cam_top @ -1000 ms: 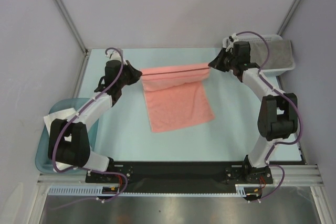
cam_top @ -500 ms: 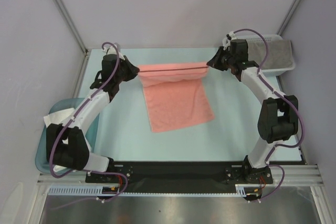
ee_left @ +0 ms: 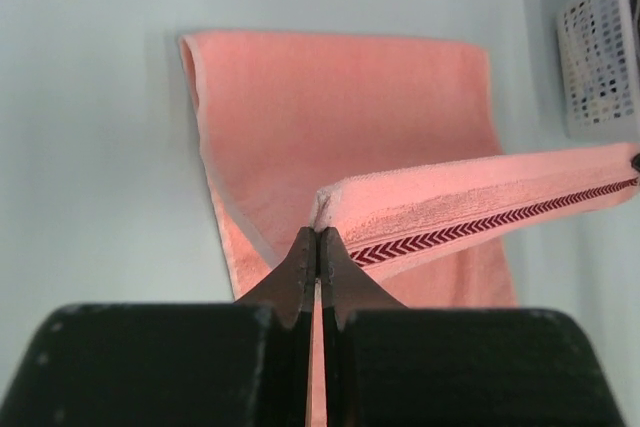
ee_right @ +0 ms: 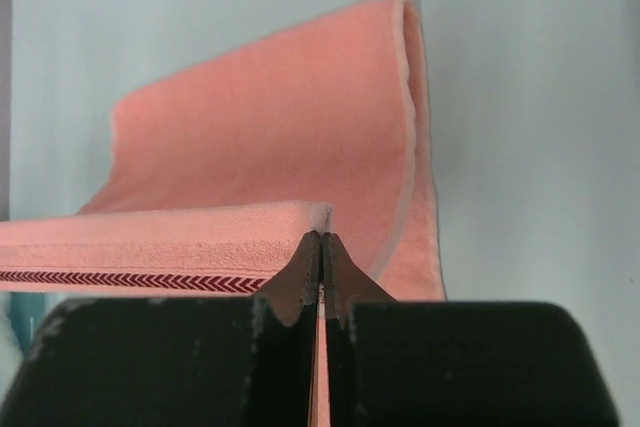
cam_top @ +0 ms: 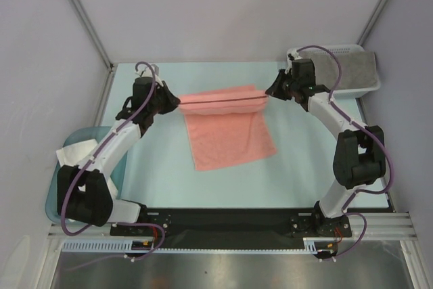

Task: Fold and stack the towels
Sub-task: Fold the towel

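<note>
While your left gripper point(cam_top: 177, 103) and right gripper point(cam_top: 269, 91) each pinch a far corner of the salmon-pink towel point(cam_top: 230, 137), jaws fully closed on the cloth, you see its banded edge stretched between them above the table point(cam_top: 304, 147), the near half lying flat on it.

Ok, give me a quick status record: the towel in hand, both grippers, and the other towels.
pink towel: near part flat on table; far edge lifted, stretched between the grippers
left gripper: shut on its left corner
right gripper: shut on its right corner
grey towel: draped in white basket, far right
white towel: in teal tub, near left
fold: not yet laid over
</note>
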Available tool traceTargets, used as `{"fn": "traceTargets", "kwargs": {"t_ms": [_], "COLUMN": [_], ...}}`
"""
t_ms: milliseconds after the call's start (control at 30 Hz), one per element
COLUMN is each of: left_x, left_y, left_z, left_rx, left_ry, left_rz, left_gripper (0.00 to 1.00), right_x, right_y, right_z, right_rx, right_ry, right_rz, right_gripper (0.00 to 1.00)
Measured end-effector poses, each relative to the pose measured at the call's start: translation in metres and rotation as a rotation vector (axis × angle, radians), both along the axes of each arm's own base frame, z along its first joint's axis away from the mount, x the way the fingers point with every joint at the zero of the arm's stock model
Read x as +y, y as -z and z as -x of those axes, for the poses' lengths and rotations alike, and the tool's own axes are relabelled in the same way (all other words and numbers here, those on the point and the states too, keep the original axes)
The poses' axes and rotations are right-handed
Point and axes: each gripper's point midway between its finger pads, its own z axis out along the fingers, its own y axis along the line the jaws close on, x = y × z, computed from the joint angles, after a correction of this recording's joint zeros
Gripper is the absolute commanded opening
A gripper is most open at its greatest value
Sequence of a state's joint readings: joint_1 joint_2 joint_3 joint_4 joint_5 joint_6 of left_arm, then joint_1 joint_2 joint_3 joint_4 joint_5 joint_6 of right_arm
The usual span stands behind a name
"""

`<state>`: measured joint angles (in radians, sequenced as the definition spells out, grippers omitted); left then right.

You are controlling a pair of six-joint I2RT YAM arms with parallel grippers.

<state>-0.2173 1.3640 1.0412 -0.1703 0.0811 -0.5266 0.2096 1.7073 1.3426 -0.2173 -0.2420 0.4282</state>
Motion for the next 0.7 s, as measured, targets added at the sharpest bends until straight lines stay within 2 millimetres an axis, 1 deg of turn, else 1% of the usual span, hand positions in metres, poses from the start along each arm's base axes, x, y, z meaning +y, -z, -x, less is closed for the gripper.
{"fn": "traceTargets", "kwargs": {"t_ms": [133, 233, 433, 567, 700], "left_x": [-0.01, -0.017, -0.028, -0.029, -0.028], "left_y": [0.032, 0.051, 0.064, 0.072, 0.085], "left_z": [0.021, 0.034, 0.049, 0.057, 0.068], "left_rx": [0.077, 0.125, 0.161, 0.18, 0.213], "left_ry": [0.027, 0.043, 0.067, 0.07, 0.071], "left_rz": [-0.002, -0.002, 0.001, 0.001, 0.0], "left_gripper": [0.0, 0.0, 0.0, 0.0, 0.0], "right_x": [-0.007, -0.009, -0.011, -0.009, -0.008], "right_y": [0.025, 0.036, 0.051, 0.059, 0.072], "right_z": [0.011, 0.018, 0.031, 0.041, 0.054], "right_rx": [0.067, 0.101, 0.141, 0.158, 0.185], "right_ry": [0.024, 0.034, 0.047, 0.044, 0.041], "right_rz": [0.025, 0.043, 0.079, 0.095, 0.116], "right_gripper": [0.0, 0.0, 0.0, 0.0, 0.0]}}
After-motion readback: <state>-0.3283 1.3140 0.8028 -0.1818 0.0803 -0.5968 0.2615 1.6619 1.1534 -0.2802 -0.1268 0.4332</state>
